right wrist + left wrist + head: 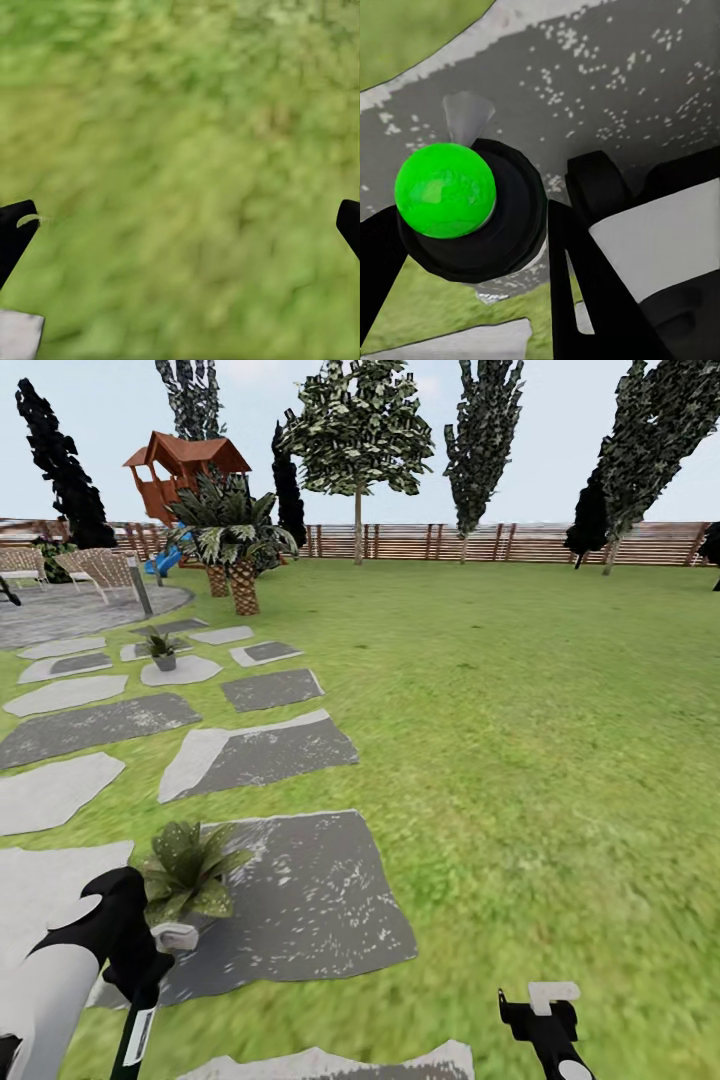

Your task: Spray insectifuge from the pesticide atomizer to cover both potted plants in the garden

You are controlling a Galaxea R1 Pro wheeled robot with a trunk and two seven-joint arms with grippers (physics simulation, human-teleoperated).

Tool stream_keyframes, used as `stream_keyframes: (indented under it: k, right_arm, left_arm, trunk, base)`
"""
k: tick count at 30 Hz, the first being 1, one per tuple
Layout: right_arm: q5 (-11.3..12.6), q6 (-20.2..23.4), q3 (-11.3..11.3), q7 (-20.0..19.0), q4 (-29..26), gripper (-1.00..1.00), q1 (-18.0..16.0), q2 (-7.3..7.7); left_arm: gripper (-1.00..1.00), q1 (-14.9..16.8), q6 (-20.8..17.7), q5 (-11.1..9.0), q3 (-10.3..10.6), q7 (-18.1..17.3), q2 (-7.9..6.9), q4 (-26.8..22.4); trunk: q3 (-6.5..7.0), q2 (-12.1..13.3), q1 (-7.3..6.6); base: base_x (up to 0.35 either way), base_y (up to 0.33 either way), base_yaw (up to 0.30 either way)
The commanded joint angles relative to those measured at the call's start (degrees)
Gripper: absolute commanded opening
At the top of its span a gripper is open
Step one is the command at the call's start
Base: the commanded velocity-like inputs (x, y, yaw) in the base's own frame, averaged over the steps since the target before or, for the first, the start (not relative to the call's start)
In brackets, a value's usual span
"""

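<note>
Already the left gripper (pixel 521 247) clamps the pesticide atomizer (pixel 472 214) by its body, beside the nearer potted plant (pixel 187 872); light, rigid, probably slick. Right gripper (pixel 180 225) gapes wide.

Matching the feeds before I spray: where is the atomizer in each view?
Head: atomizer low left, in the left claw, pale label showing.
Left wrist: atomizer end-on, green top, left of centre.
Right wrist: blurred lawn ahead.
Shared landmark: speckled dark stepping stone, head and left wrist views.
</note>
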State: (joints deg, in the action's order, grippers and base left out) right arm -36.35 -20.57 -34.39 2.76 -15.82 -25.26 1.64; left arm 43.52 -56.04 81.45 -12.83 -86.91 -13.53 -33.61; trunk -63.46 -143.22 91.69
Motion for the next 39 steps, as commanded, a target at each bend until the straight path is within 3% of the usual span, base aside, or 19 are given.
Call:
stream_keyframes:
  k: [1,3,5,7,8,10,13,16,19,22,25,27,30,39]
  right_arm:
    - [-0.63,-0.26,-0.36,0.14,0.05,1.00,-0.06,0.01]
    - [-1.06,-0.26,-0.31,0.05,0.02,1.00,-0.07,0.02]
    - [-3.81,-0.26,1.04,0.00,-0.04,1.00,-0.06,0.03]
    - [-7.66,-0.26,3.18,-0.04,-0.08,1.00,-0.09,0.01]
    - [-8.97,-0.26,3.83,-0.29,-0.12,1.00,-0.12,-0.03]
    - [-10.09,-0.28,4.38,-2.43,-0.32,1.00,-0.13,-0.05]
    - [-10.65,-0.20,6.59,-13.88,-4.79,1.00,-0.14,-0.02]
    - [-10.74,-0.10,8.86,-25.62,-10.20,1.00,-0.14,0.02]
    - [-10.70,-0.09,11.81,-34.55,-14.07,1.00,-0.14,0.01]
    - [-10.55,-0.10,14.25,-39.05,-15.50,1.00,-0.14,-0.16]
    - [-10.51,-0.13,16.05,-40.41,-16.54,1.00,-0.14,-0.51]
    - [-10.39,-0.17,16.64,-41.05,-17.18,1.00,-0.49,-1.16]
    - [-10.37,-0.21,16.65,-41.94,-17.57,1.00,-0.54,-2.14]
    - [-10.40,-0.24,18.19,-42.75,-17.71,1.00,-0.84,-5.06]
  left_arm:
    - [-1.00,-0.12,-0.18,0.49,-0.31,-0.15,0.02,-0.13]
    - [-1.00,-0.23,1.24,-0.64,-0.39,1.52,-0.05,-0.10]
    - [-1.00,-0.58,4.66,-4.17,-0.43,5.33,-0.08,0.34]
    - [-1.00,-2.43,10.13,-9.41,-0.36,12.07,0.01,0.52]
    - [-1.00,-3.15,12.25,-11.04,-0.36,14.48,0.09,0.56]
    - [-1.00,-4.92,19.40,-15.43,-0.37,19.71,0.27,0.64]
    - [-1.00,-5.84,31.46,-21.62,-0.40,21.81,0.27,2.18]
    - [-1.00,-5.97,39.11,-24.54,-0.36,22.08,0.34,3.09]
    - [-1.00,-5.99,43.18,-25.17,-0.30,22.13,0.55,3.25]
    - [-1.00,-5.99,45.46,-25.18,-0.10,22.01,1.64,3.31]
    - [-1.00,-5.99,46.05,-24.85,0.11,21.83,3.00,3.36]
    - [-1.00,-5.33,46.08,-24.22,0.70,21.20,2.33,2.71]
    - [-1.00,-4.35,46.04,-24.41,0.71,20.28,2.45,1.74]
    - [-1.00,-2.91,46.12,-24.43,2.72,17.73,5.41,0.51]
  trunk:
    - [-0.05,-0.02,-0.01]
    - [-0.05,-0.02,-0.01]
    - [-0.05,-0.02,-0.01]
    - [-0.05,-0.02,-0.01]
    - [-0.05,-0.02,-0.01]
    - [-0.05,-0.02,-0.01]
    - [-0.05,-0.02,-0.01]
    - [-0.05,-0.02,-0.01]
    - [-0.05,-0.02,-0.01]
    - [-0.05,-0.02,-0.01]
    - [-0.05,-0.02,-0.01]
    - [-0.05,-0.02,-0.01]
    - [-0.05,-0.02,-0.01]
    - [-0.05,-0.02,-0.01]
  base:
    - [-0.001,0.000,0.006]
    - [0.000,0.000,0.003]
    - [0.000,0.000,0.001]
    - [0.000,0.000,0.000]
    - [0.000,0.000,0.000]
    - [0.000,0.000,0.000]
    - [0.000,0.000,0.000]
    - [0.000,0.000,0.000]
    - [-0.083,0.000,0.000]
    - [-0.289,0.000,0.000]
    - [-0.208,0.000,0.000]
    - [0.000,0.000,0.000]
    - [0.000,0.000,0.000]
    - [0.000,0.000,0.000]
